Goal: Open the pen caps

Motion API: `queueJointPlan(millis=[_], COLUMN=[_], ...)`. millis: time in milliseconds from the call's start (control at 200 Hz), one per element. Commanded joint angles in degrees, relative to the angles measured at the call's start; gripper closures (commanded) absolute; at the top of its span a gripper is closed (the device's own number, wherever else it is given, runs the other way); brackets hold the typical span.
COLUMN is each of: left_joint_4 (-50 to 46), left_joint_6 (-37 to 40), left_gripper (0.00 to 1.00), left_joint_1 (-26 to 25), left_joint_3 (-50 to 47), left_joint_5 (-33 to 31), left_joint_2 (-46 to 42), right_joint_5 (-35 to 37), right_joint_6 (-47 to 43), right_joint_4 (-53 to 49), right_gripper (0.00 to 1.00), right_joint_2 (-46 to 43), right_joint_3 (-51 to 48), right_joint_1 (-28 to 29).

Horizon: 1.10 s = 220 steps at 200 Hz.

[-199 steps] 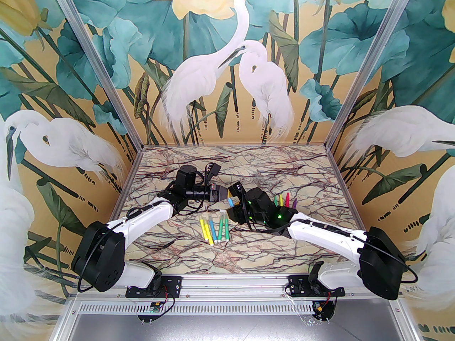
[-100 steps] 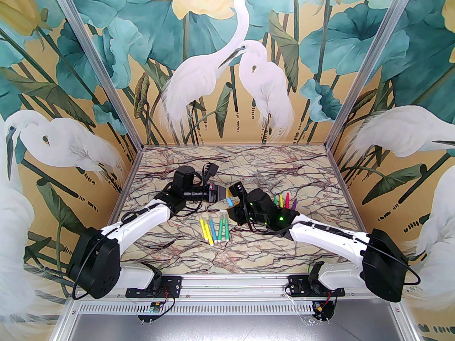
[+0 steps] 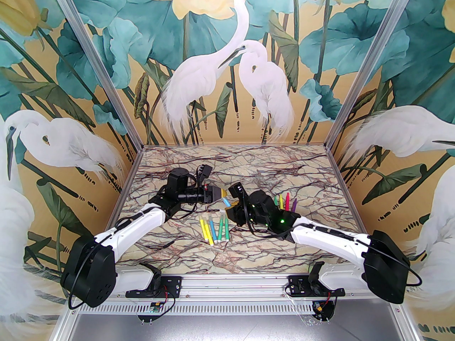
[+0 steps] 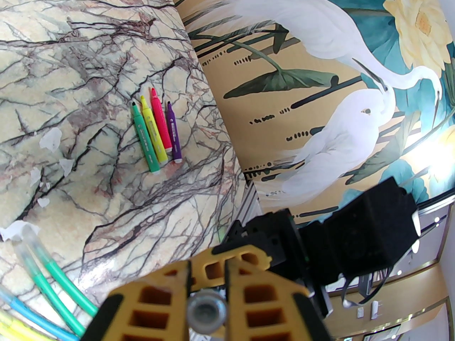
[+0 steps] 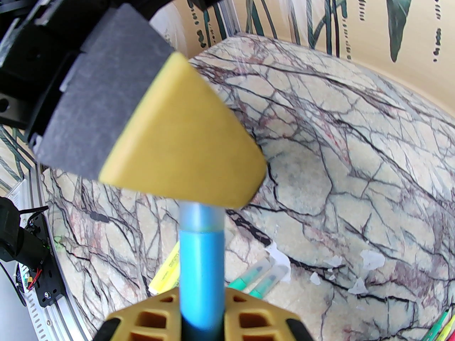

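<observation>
Table [image 3: 249, 162] centre blocked: left gripper [image 3: 223, 192] and right gripper [image 3: 231, 206] meet tip to tip, both clamped on blue pen [image 3: 226, 201] bridging them. Capped pens [image 3: 212, 230] in row just nearside. Uncapped pens [image 3: 287, 201] close beside right wrist. Passable: far strip by back wall, left flank, near band before bases. Walls close three sides.

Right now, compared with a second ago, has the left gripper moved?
Yes. The left gripper has drawn slightly leftward, judged against the row of pens, which lies unmoved below it in the top view.

Marble-patterned table [image 3: 177, 240]: 4 uncapped pens [image 4: 154, 130], capped pens [image 3: 214, 230]
</observation>
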Motion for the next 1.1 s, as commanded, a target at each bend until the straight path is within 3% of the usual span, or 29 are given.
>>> queueJointPlan(millis=[0, 225, 450, 725, 955, 1095], left_joint_4=[1.83, -0.63, -16.52, -29.01, -34.96, -37.53], left_joint_6=[-0.13, 0.97, 9.37, 15.48, 15.87, 15.94], left_gripper=[1.0, 1.0, 1.0, 1.0, 1.0, 1.0], left_joint_1=[3.94, 4.13, 4.12, 4.12, 3.98, 3.47], left_joint_3=[0.27, 1.73, 6.37, 10.61, 14.28, 16.84], left_joint_5=[-5.34, -6.34, -16.3, -26.35, -32.32, -35.98], left_joint_2=[-1.35, -0.83, -0.28, 1.92, 7.07, 10.53], right_joint_5=[0.98, 2.83, 10.37, 20.01, 28.81, 29.7], right_joint_6=[-0.1, 0.15, 2.08, 5.5, 9.39, 11.91], right_joint_4=[-7.42, -7.43, -8.43, -10.81, -14.35, -14.4], right_gripper=[0.98, 0.98, 0.96, 0.95, 0.96, 0.95], right_joint_2=[-1.47, -3.32, -4.52, -4.15, -2.41, -0.98], right_joint_3=[-2.59, -4.09, -4.19, -3.67, -2.42, -2.39], right_joint_1=[-0.29, -0.29, -0.47, -2.12, -4.16, -6.5])
